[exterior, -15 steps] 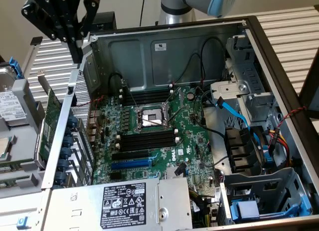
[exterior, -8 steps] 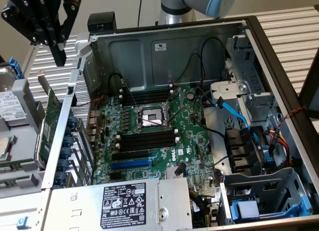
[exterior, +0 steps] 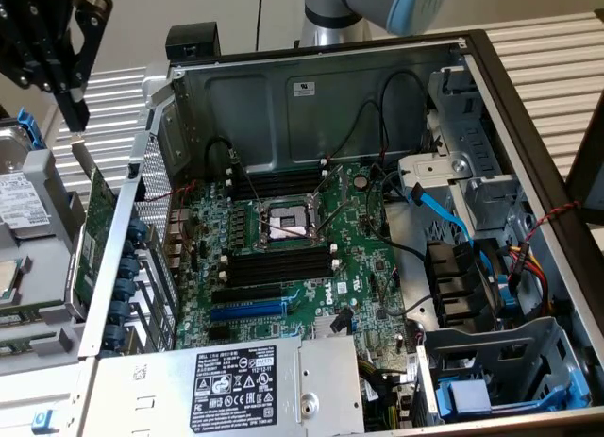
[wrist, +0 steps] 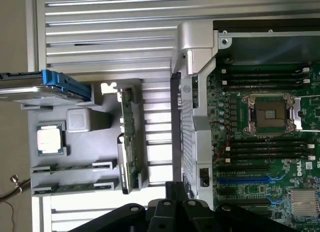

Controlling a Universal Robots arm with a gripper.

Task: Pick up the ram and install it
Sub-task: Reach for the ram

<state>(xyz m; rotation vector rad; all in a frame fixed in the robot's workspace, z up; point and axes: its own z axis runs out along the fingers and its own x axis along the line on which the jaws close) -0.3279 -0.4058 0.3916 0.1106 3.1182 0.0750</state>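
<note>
1. The black robot gripper (exterior: 74,116) hangs above the far end of a grey plastic parts tray (wrist: 107,147), which stands at the exterior view's left of the open grey metal computer case (exterior: 311,88). Its fingers are pressed together.
2. The ram (wrist: 72,167), a long narrow green circuit-board stick, sits on its edge in a slot of the tray. A second similar green stick (wrist: 67,188) sits just beside it, at the tray's edge.
3. A square silver processor chip (wrist: 50,140) lies between these sticks and a silver hard drive with blue bracket (wrist: 30,86).
4. A wider green expansion card (wrist: 129,142) stands along the tray's edge nearest the case.
5. Inside the case, the green motherboard (exterior: 311,267) carries long black memory slots (exterior: 278,262).
</note>
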